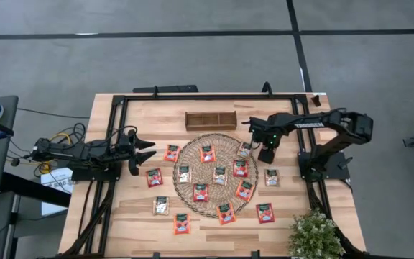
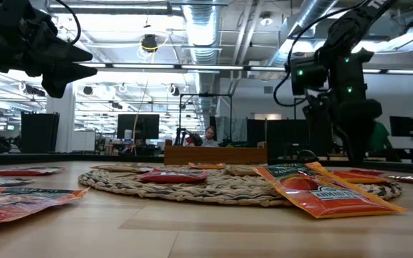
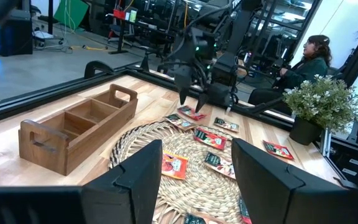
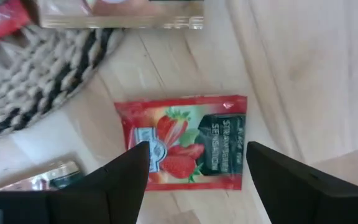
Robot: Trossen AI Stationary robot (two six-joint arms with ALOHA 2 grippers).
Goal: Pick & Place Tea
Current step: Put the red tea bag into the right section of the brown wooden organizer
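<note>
Nearest, along the bottom of the high view, a potted plant (image 1: 313, 234) stands in the lower right corner of the bench (image 1: 121, 230), clear of the work. Just above it the tea packets (image 1: 265, 212) begin, scattered flat and label-up so that each can be taken from above.

In the high view I count fourteen: nine red-orange and five beige-white. Eight of them lie on or across the round woven mat (image 1: 192, 140) at frame centre, and the others lie on bare wood around it.

One more red packet, the strawberry packet (image 4: 179, 134), shows in the right wrist view, where it lies flat on the wood just off the mat's edge. That makes fifteen, if the arm hides it from above, as I judge.

The right claw (image 4: 197, 149), right of centre in the high view, hangs directly over that packet with its fingers spread wide on either side and holds nothing. It looks lined up to descend and pinch.

The left claw (image 1: 148, 152) waits at centre left, just off the mat. Its fingers are parted and empty, and it is kept back so the arms do not cross.

Farthest, at upper centre, one wooden tray (image 1: 210, 120) sits beyond the mat. Its compartments are bare, and it is probably where the packets go.
</note>
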